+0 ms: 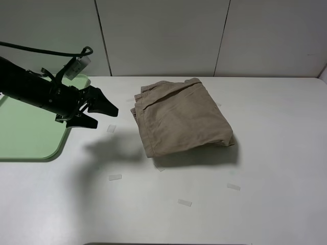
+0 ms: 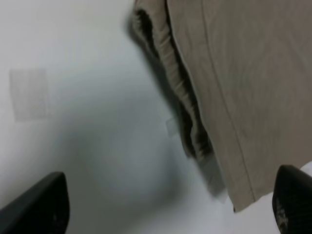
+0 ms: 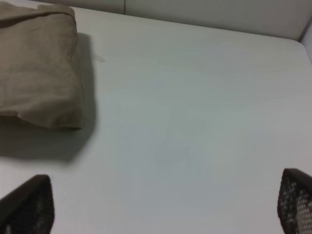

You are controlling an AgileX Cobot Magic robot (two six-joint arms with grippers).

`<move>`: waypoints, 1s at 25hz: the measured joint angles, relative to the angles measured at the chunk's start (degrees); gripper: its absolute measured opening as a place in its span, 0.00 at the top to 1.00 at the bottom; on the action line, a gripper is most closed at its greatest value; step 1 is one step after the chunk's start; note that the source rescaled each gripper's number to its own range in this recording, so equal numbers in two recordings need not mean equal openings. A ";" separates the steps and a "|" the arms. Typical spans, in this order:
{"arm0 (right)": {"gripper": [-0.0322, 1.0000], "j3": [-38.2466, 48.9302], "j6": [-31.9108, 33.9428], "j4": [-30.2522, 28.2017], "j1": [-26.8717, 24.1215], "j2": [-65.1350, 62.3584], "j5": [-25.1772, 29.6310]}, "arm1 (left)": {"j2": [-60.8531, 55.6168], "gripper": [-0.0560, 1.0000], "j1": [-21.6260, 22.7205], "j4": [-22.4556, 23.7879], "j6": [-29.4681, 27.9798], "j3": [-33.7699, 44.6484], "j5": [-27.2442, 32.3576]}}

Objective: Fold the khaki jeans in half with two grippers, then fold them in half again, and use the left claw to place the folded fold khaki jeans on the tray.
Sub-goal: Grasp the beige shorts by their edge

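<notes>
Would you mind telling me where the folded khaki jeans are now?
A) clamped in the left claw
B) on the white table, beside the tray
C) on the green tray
B: the khaki jeans lie folded on the table, apart from the tray, and the left claw is open and empty.

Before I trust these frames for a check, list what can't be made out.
Tray: high view, cut off by the left edge, partly behind the left gripper and its arm.
Shorts: left wrist view blurred, fold layers uncountable.
Right gripper: outside the high view; its wrist view shows only fingertips at the frame's edge.
</notes>
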 joint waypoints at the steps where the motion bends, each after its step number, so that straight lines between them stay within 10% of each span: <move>1: 0.00 0.00 0.00 0.00 0.00 0.00 0.00 | 0.50 0.16 -0.38 -1.18 0.56 -0.16 -0.19; 25: 0.00 0.00 0.04 0.00 0.00 0.00 -0.05 | 21.97 0.17 -9.13 -25.90 17.34 -14.10 1.60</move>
